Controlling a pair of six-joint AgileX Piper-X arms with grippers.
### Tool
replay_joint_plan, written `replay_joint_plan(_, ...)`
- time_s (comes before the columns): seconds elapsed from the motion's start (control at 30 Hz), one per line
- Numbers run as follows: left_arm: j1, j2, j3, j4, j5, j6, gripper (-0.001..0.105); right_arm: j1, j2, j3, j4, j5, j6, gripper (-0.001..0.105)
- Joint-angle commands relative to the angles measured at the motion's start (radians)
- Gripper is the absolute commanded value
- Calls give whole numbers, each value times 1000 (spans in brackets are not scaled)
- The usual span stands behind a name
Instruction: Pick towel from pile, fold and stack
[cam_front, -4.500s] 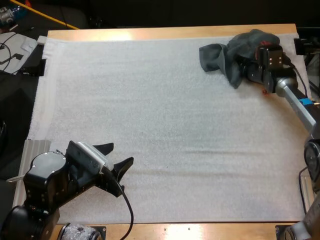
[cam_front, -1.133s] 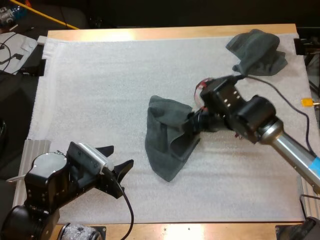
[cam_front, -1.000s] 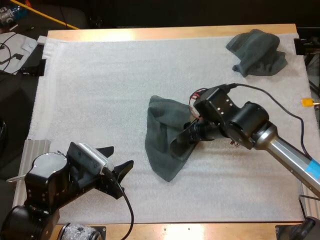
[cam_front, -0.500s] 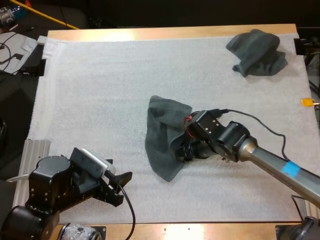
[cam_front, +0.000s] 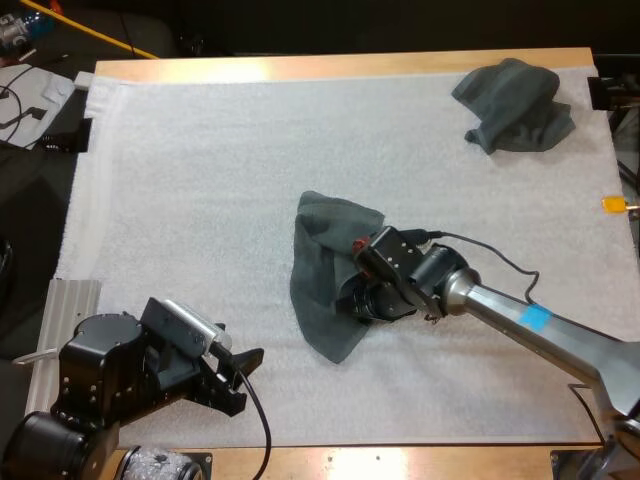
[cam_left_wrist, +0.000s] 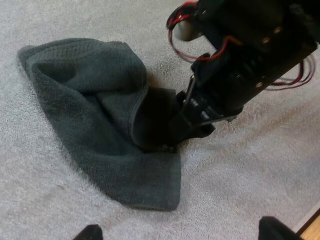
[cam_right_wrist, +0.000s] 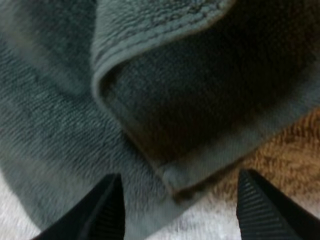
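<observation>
I count two dark grey-green terry towels, both crumpled. The middle towel (cam_front: 322, 270) lies at the centre of the high view's frame, bunched into a rough wedge that narrows toward the frame's lower edge. The corner towel (cam_front: 515, 100) sits in a heap at the upper right, close to the mat's right edge and well apart from the first. Both rest on the one white terry cloth mat (cam_front: 200, 180), which covers most of the light wooden table (cam_front: 330, 66).

My right pincer (cam_front: 352, 298) is low at the middle towel's right side. Its two black fingers (cam_right_wrist: 107, 210) are spread, and a rolled fold of cloth with a stitched hem lies just ahead between them, not squeezed. My left wrist camera looks across at that pincer nosed into the same dark fold.

My left pincer (cam_front: 243, 378) hangs at the lower left of the frame, near the mat's near edge. Its fingertips (cam_left_wrist: 272, 229) are wide apart and grip nothing, and it is well apart from either towel.

Open mat stretches across much of the left half of the frame, along the lower edge, and in a broad band between the two towels. The middle towel is far from every mat edge.
</observation>
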Motion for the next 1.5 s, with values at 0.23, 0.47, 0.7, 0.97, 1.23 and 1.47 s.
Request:
replay_joint_plan(0.23, -4, 3, -5, 11, 16, -4, 61, -1, 80, 2, -93, -28, 88, 45)
replay_joint_plan(0.47, -3, 3, -6, 14, 18, -2, 61, -1, 85, 1, -105, -17, 101, 10)
replay_joint_plan(0.7, -4, 1, -5, 15, 12, -2, 60, 0, 21, 1, -76, 14, 54, 0)
replay_joint_plan(0.97, -6, 0, -5, 15, 17, 5, 60, -4, -183, -59, 90, 172, -116, 0)
replay_joint_plan(1.23, -5, 1, -5, 11, 19, 11, 61, -3, -277, -197, 285, 317, -254, 0)
replay_joint_plan(1.47, -4, 2, -7, 19, 15, 4, 60, -5, -278, -186, 305, 281, -229, 33)
